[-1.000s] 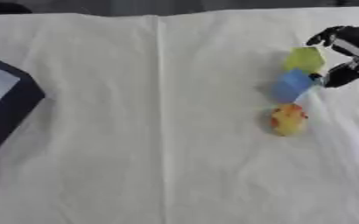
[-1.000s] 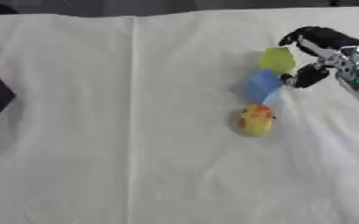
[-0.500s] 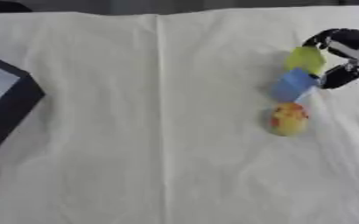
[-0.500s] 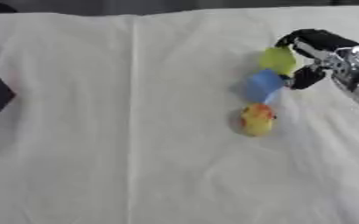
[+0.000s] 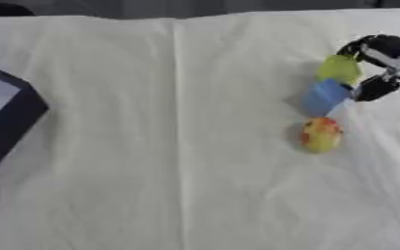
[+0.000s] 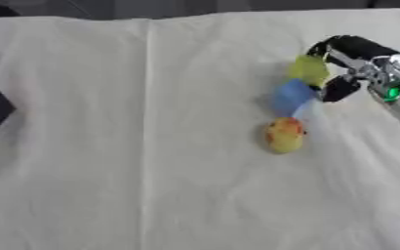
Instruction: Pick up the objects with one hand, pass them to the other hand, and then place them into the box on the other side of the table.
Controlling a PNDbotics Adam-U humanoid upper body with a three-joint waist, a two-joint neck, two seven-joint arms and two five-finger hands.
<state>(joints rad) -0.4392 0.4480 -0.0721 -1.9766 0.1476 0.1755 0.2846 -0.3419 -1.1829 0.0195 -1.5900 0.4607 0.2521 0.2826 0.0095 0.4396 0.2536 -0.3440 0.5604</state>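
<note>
Three small things lie in a line on the white cloth at the right: a yellow-green object (image 5: pixel 338 69) farthest back, a blue block (image 5: pixel 325 96) in the middle, and a yellow-and-red rounded object (image 5: pixel 320 135) nearest. My right hand (image 6: pixel 357 53) comes in from the right edge. Its black fingers (image 5: pixel 367 45) curl over the top of the yellow-green object, and its thumb (image 5: pixel 376 88) sits at that object's lower right, beside the blue block. The yellow-green object still rests on the cloth. My left hand does not show in either view.
A dark box (image 5: pixel 17 116) with a pale inside sits at the left edge, partly cut off. A fold in the cloth (image 5: pixel 179 127) runs from back to front. The table's far edge is dark.
My right hand has edged slightly left, and its fingers now curl closer round the yellow-green object. The three objects have stayed where they were.
</note>
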